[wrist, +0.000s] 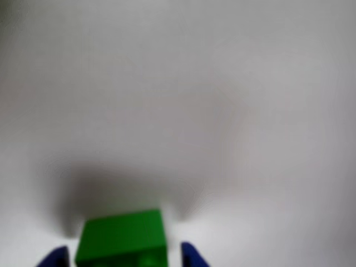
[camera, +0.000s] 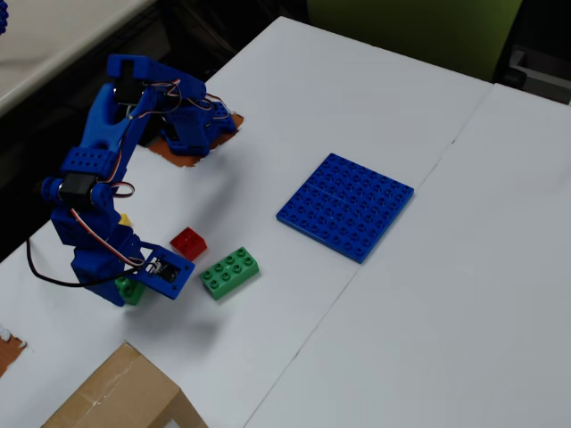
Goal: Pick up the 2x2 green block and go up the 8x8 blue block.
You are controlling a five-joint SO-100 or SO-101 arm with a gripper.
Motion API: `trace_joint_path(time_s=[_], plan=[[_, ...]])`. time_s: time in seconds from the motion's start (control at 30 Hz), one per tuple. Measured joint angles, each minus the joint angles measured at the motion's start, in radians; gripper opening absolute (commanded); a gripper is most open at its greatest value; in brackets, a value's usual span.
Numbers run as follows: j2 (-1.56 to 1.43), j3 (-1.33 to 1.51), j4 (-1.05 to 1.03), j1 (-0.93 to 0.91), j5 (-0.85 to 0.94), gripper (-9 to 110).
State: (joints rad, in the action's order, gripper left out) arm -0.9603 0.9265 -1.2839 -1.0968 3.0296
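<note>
The 2x2 green block [wrist: 122, 236] sits on the white table between my two blue fingertips, blurred, at the bottom of the wrist view. My gripper [wrist: 123, 258] is open, with a narrow gap showing on each side of the block. In the fixed view the gripper [camera: 120, 287] is down at table level at the left, and only a corner of the green block [camera: 132, 292] shows beside it. The 8x8 blue block [camera: 346, 205] lies flat near the table's middle, far to the right of the gripper.
A red brick [camera: 188, 242] and a longer green brick [camera: 229, 272] lie just right of the gripper. A bit of a yellow brick [camera: 126, 218] shows behind the arm. A cardboard box [camera: 116, 397] stands at the bottom left.
</note>
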Motion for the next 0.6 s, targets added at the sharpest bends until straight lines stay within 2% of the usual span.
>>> trace_joint_path(time_s=[0.27, 0.37, 0.6], plan=[[0.006, 0.003, -0.018, -0.008, -0.009, 4], [0.006, 0.008, -0.043, -0.006, -0.034, 2], [-0.175, 0.026, -0.279, 0.061, -0.261, 2]])
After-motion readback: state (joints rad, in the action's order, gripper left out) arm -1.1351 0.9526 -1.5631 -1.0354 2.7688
